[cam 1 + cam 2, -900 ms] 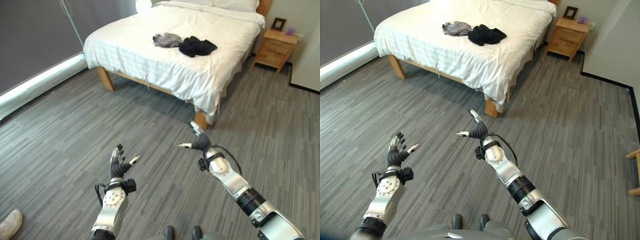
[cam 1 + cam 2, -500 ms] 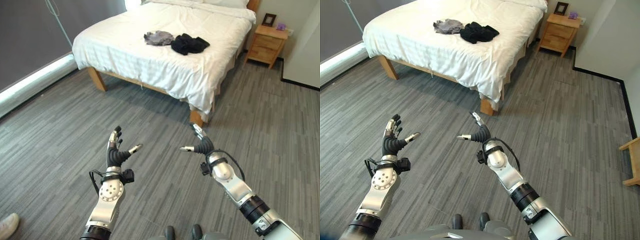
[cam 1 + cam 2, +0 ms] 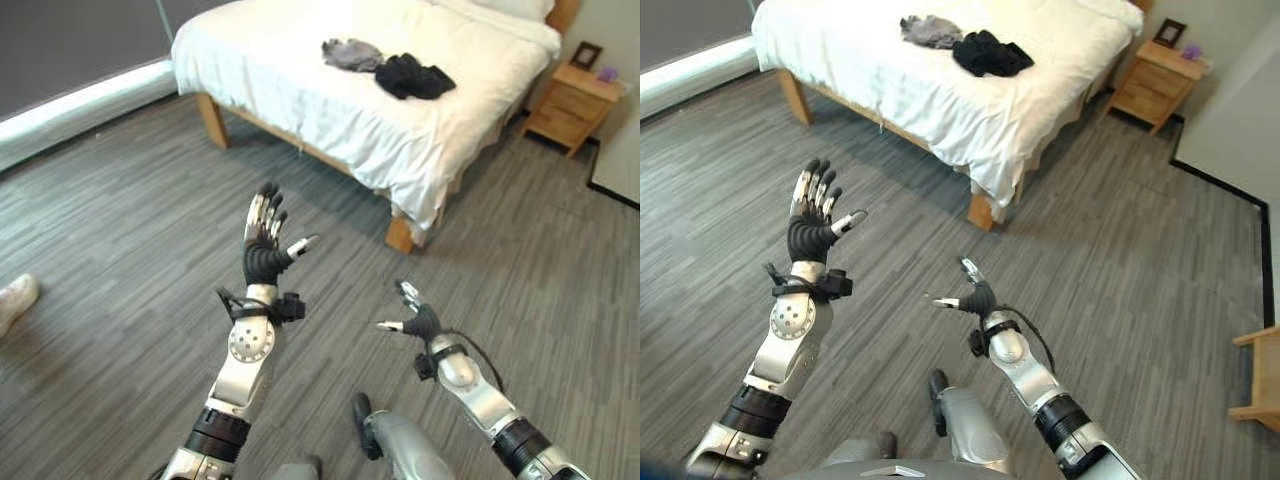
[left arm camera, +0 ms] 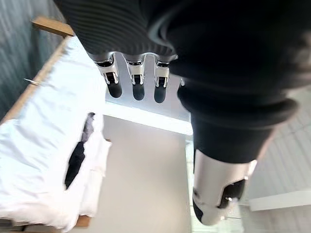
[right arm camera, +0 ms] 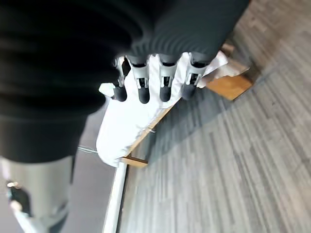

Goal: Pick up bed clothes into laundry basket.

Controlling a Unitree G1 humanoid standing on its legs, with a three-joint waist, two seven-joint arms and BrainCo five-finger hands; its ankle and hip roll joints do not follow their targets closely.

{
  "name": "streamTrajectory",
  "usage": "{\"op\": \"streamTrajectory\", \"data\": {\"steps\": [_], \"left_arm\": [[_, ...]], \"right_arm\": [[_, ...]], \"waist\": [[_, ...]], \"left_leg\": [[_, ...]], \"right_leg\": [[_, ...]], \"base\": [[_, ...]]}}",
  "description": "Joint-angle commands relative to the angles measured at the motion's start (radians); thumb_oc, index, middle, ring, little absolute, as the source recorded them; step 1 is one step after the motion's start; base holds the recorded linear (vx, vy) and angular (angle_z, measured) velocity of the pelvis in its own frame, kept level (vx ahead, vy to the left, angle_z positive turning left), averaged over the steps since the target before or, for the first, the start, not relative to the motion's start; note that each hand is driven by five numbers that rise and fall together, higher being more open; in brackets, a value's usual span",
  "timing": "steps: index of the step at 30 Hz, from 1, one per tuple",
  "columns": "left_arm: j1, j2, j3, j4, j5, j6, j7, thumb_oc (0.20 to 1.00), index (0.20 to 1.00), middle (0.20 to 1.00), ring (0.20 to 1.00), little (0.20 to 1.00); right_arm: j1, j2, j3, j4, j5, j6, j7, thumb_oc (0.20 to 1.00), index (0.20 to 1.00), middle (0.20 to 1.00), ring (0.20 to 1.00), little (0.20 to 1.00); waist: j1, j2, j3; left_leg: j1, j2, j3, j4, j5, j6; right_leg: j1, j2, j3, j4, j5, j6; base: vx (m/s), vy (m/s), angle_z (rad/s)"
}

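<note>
Black clothes [image 3: 414,76] lie perhaps mid-bed [image 3: 300,90], both hands empty.

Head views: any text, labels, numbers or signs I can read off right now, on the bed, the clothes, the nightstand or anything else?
None can be read.
Black garment and grey garment on the bed: no print shows.
Nightstand: a small picture frame stands on it, too small to read.
Left hand and right hand, both open over the floor: no markings legible.
</note>
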Motion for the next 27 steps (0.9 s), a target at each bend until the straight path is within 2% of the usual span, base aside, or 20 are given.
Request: {"op": "streamTrajectory", "data": {"steps": [1, 2, 3, 4, 5, 6, 7, 9, 10, 11, 12, 13, 16, 17, 20, 22, 23, 25, 26, 27], "left_arm": [[-0.024, 0.023, 0.012, -0.015, -0.051, -0.061, 0.008, 1.000, 1.000, 1.000, 1.000, 1.000], [-0.023, 0.034, 0.024, -0.034, -0.056, -0.065, -0.010, 1.000, 1.000, 1.000, 1.000, 1.000], [-0.023, 0.035, 0.024, -0.036, -0.057, -0.064, -0.011, 1.000, 1.000, 1.000, 1.000, 1.000], [-0.017, 0.038, 0.025, -0.053, -0.048, -0.059, -0.023, 1.000, 1.000, 1.000, 1.000, 1.000], [-0.012, 0.035, 0.020, -0.059, -0.042, -0.055, -0.024, 1.000, 1.000, 1.000, 1.000, 1.000], [-0.001, 0.026, 0.024, -0.054, -0.041, -0.048, -0.028, 1.000, 1.000, 1.000, 1.000, 1.000], [0.000, 0.026, 0.024, -0.054, -0.042, -0.048, -0.028, 1.000, 1.000, 1.000, 1.000, 1.000], [0.010, 0.023, 0.042, -0.052, -0.038, -0.044, -0.028, 1.000, 1.000, 1.000, 1.000, 1.000], [0.016, 0.026, 0.056, -0.054, -0.039, -0.051, -0.028, 1.000, 1.000, 1.000, 1.000, 1.000], [0.027, 0.023, 0.070, -0.056, -0.042, -0.053, -0.024, 1.000, 1.000, 1.000, 1.000, 1.000], [0.033, 0.022, 0.076, -0.051, -0.044, -0.052, -0.023, 1.000, 1.000, 1.000, 1.000, 1.000], [0.034, 0.022, 0.075, -0.051, -0.044, -0.052, -0.024, 1.000, 1.000, 1.000, 1.000, 1.000], [0.056, 0.015, 0.079, 0.013, -0.024, -0.041, -0.001, 1.000, 1.000, 1.000, 1.000, 1.000], [0.071, 0.023, 0.091, 0.025, -0.020, -0.038, 0.011, 1.000, 1.000, 1.000, 1.000, 1.000], [0.073, 0.047, 0.111, 0.020, -0.007, -0.033, 0.021, 1.000, 1.000, 1.000, 1.000, 1.000], [0.064, 0.072, 0.109, 0.016, 0.011, -0.019, 0.034, 1.000, 1.000, 1.000, 1.000, 1.000], [0.054, 0.112, 0.112, 0.011, 0.011, -0.017, 0.028, 1.000, 1.000, 1.000, 1.000, 1.000], [0.058, 0.124, 0.117, 0.003, 0.014, -0.015, 0.022, 1.000, 1.000, 1.000, 1.000, 1.000], [0.073, 0.142, 0.116, -0.013, 0.030, -0.008, 0.007, 1.000, 1.000, 1.000, 1.000, 1.000], [0.075, 0.143, 0.117, -0.014, 0.030, -0.008, 0.007, 1.000, 1.000, 1.000, 1.000, 1.000]], "right_arm": [[-0.060, 0.026, 0.010, 0.011, 0.032, -0.053, -0.030, 1.000, 1.000, 1.000, 1.000, 1.000], [-0.065, 0.017, 0.004, 0.018, 0.030, -0.048, -0.039, 1.000, 1.000, 1.000, 1.000, 1.000], [-0.066, 0.018, 0.002, 0.018, 0.030, -0.048, -0.040, 1.000, 1.000, 1.000, 1.000, 1.000], [-0.072, 0.014, 0.000, 0.015, 0.026, -0.047, -0.041, 1.000, 1.000, 1.000, 1.000, 1.000], [-0.076, 0.013, -0.004, 0.016, 0.019, -0.047, -0.045, 1.000, 1.000, 1.000, 1.000, 1.000], [-0.084, 0.006, -0.016, 0.021, 0.012, -0.041, -0.049, 1.000, 1.000, 1.000, 1.000, 1.000], [-0.083, 0.006, -0.016, 0.021, 0.012, -0.041, -0.049, 1.000, 1.000, 1.000, 1.000, 1.000], [-0.077, 0.002, -0.021, 0.019, 0.005, -0.038, -0.045, 1.000, 1.000, 1.000, 1.000, 1.000], [-0.073, -0.004, -0.025, 0.018, 0.000, -0.039, -0.039, 1.000, 1.000, 1.000, 1.000, 1.000], [-0.065, -0.008, -0.025, 0.022, -0.002, -0.038, -0.032, 1.000, 1.000, 1.000, 1.000, 1.000], [-0.064, -0.010, -0.026, 0.023, -0.003, -0.038, -0.029, 1.000, 1.000, 1.000, 1.000, 1.000], [-0.063, -0.010, -0.026, 0.024, -0.002, -0.039, -0.029, 1.000, 1.000, 1.000, 1.000, 1.000], [-0.068, -0.005, -0.017, 0.040, -0.019, -0.035, -0.025, 1.000, 1.000, 1.000, 1.000, 1.000], [-0.069, 0.004, -0.012, 0.044, -0.038, -0.027, -0.028, 1.000, 1.000, 1.000, 1.000, 1.000], [-0.062, 0.026, -0.010, 0.048, -0.050, -0.035, -0.029, 1.000, 1.000, 1.000, 1.000, 1.000], [-0.062, 0.046, 0.001, 0.043, -0.051, -0.037, -0.028, 1.000, 1.000, 1.000, 1.000, 1.000], [-0.080, 0.054, 0.013, 0.032, -0.053, -0.041, -0.019, 1.000, 1.000, 1.000, 1.000, 1.000], [-0.084, 0.058, 0.013, 0.022, -0.054, -0.042, -0.018, 1.000, 1.000, 1.000, 1.000, 1.000], [-0.101, 0.060, 0.013, -0.009, -0.076, -0.046, -0.022, 1.000, 1.000, 1.000, 1.000, 1.000], [-0.101, 0.060, 0.013, -0.011, -0.077, -0.045, -0.022, 1.000, 1.000, 1.000, 1.000, 1.000]], "waist": [[0.002, -0.009, -0.027], [0.033, -0.020, -0.006], [0.037, -0.018, -0.001], [0.064, -0.043, 0.015], [0.090, -0.046, 0.033], [0.121, -0.064, 0.050], [0.130, -0.060, 0.054], [0.156, -0.052, 0.055], [0.168, -0.037, 0.052], [0.193, -0.010, 0.049], [0.208, -0.003, 0.051], [0.209, -0.006, 0.051], [0.243, 0.004, 0.041], [0.244, 0.010, 0.024], [0.234, 0.006, 0.001], [0.229, -0.007, -0.001], [0.214, 0.010, 0.029], [0.206, 0.019, 0.034], [0.195, 0.029, 0.039], [0.192, 0.028, 0.039]], "left_leg": [[0.111, 0.057, -0.025, 0.254, 0.220, -0.097], [0.038, 0.036, -0.006, 0.391, 0.236, -0.081], [0.032, 0.037, -0.003, 0.410, 0.227, -0.080], [-0.039, 0.005, 0.015, 0.491, 0.215, -0.070], [-0.107, -0.009, 0.044, 0.554, 0.165, -0.056], [-0.195, -0.036, 0.092, 0.509, 0.115, -0.051], [-0.191, -0.030, 0.099, 0.515, 0.106, -0.049], [-0.242, -0.065, 0.120, 0.359, 0.085, -0.042], [-0.242, -0.061, 0.130, 0.236, 0.088, -0.041], [-0.252, -0.034, 0.141, 0.014, 0.166, -0.045], [-0.270, -0.019, 0.153, -0.072, 0.202, -0.050], [-0.260, -0.022, 0.155, -0.087, 0.207, -0.049], [-0.274, 0.018, 0.183, -0.196, 0.259, -0.054], [-0.232, 0.021, 0.170, -0.224, 0.295, -0.049], [-0.171, 0.015, 0.172, -0.252, 0.295, -0.040], [-0.135, 0.015, 0.175, -0.252, 0.288, -0.037], [-0.099, 0.047, 0.168, -0.252, 0.281, -0.035], [-0.089, 0.063, 0.166, -0.252, 0.269, -0.035], [-0.065, 0.090, 0.171, -0.252, 0.248, -0.037], [-0.064, 0.089, 0.169, -0.252, 0.245, -0.037]], "right_leg": [[0.145, -0.004, -0.016, -0.336, 0.207, -0.022], [0.188, -0.013, -0.006, -0.346, 0.191, -0.045], [0.189, -0.010, -0.004, -0.347, 0.193, -0.044], [0.226, -0.033, 0.009, -0.357, 0.185, -0.053], [0.256, -0.035, 0.031, -0.370, 0.181, -0.051], [0.298, -0.061, 0.055, -0.386, 0.164, -0.042], [0.302, -0.056, 0.062, -0.386, 0.162, -0.041], [0.330, -0.049, 0.096, -0.401, 0.142, -0.030], [0.348, -0.040, 0.110, -0.409, 0.124, -0.022], [0.381, -0.031, 0.127, -0.409, 0.088, -0.019], [0.404, -0.035, 0.130, -0.409, 0.068, -0.018], [0.407, -0.039, 0.131, -0.409, 0.065, -0.017], [0.468, -0.070, 0.141, -0.409, 0.025, -0.009], [0.479, -0.091, 0.141, -0.409, 0.025, -0.003], [0.470, -0.108, 0.122, -0.344, 0.034, 0.018], [0.420, -0.121, 0.119, -0.173, 0.141, 0.063], [0.320, -0.098, 0.112, 0.022, 0.245, 0.095], [0.282, -0.097, 0.089, 0.073, 0.223, 0.090], [0.225, -0.124, 0.030, 0.076, 0.200, 0.078], [0.227, -0.125, 0.027, 0.078, 0.195, 0.077]], "base": [[0.52, -0.116, 0.46], [0.23, -0.061, 0.18], [0.20, -0.109, -0.24], [0.19, -0.060, -1.01], [0.42, -0.056, -1.15], [0.32, 0.026, -1.14], [0.33, 0.054, -0.52], [0.33, 0.131, -0.61], [0.55, 0.294, -0.56], [0.52, 0.312, -0.37], [0.41, 0.239, -0.39], [0.29, 0.188, -0.30], [0.37, 0.280, -0.31], [0.36, 0.307, -0.51], [0.27, 0.254, -0.24], [0.23, 0.229, -0.13], [0.25, 0.246, -0.23], [0.19, 0.158, -0.10], [0.17, 0.069, 0.12], [0.26, 0.102, 0.05]]}}
